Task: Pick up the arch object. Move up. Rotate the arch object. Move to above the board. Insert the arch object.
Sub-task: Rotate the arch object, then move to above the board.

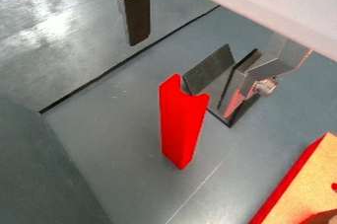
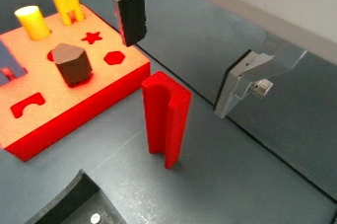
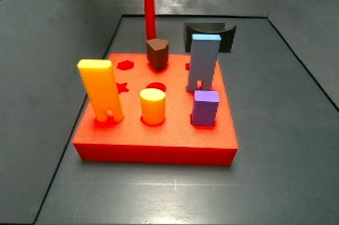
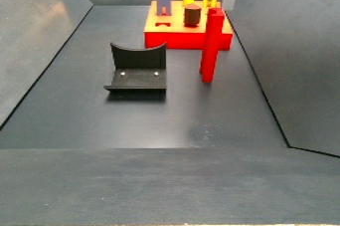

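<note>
The tall bright red arch object [image 2: 165, 121] stands upright on the dark floor beside the red-orange board [image 2: 53, 100]. The end effector [image 2: 184, 55] hovers above it, spread wide, holding nothing.

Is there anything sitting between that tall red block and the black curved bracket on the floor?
No. In a side view, only bare dark floor separates the arch object from the fixture. The end effector hangs above, touching neither.

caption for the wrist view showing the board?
Pincer hovers above upright red arch object beside the board.
</note>
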